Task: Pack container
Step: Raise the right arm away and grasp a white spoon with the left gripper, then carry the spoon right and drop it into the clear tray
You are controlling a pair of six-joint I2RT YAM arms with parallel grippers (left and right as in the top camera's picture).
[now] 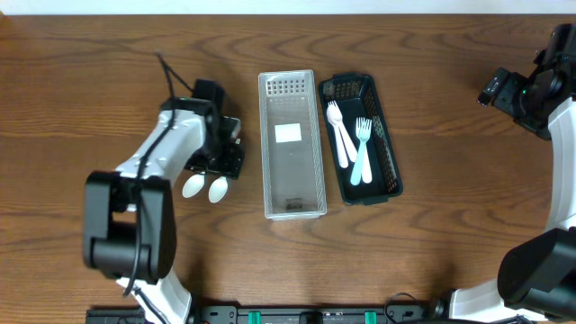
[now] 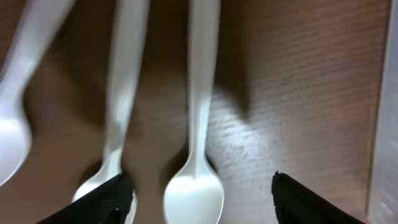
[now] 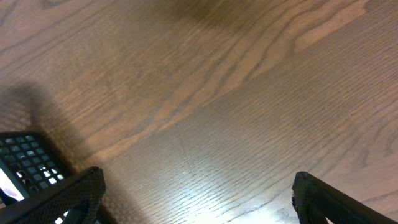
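Hovering low over the left side of the wooden tabletop (image 1: 432,252), the left gripper (image 2: 198,198) has its jaws spread wide and clamps nothing. Its wrist view shows three white plastic spoons lying side by side on the wood, their handles running away from the camera. The outer spoon (image 2: 13,134) is blurred at the frame's left edge. The middle spoon (image 2: 121,106) has its bowl partly hidden behind one black fingertip (image 2: 102,202). The inner spoon (image 2: 202,93) has its bowl between the two fingertips. From overhead only two spoon bowls show, peeking out just below that gripper. Near the arm's right stands a long clear basket (image 1: 292,209) with a white patch (image 1: 288,133) on its floor. Just beside it is a black basket (image 1: 393,171), which holds white utensils (image 1: 340,135) and a pale blue fork (image 1: 362,153). At the far right, well apart from both baskets, the right gripper (image 3: 199,198) hangs over bare wood with its jaws open and nothing between them. A corner of the black basket shows at the lower left of its wrist view.
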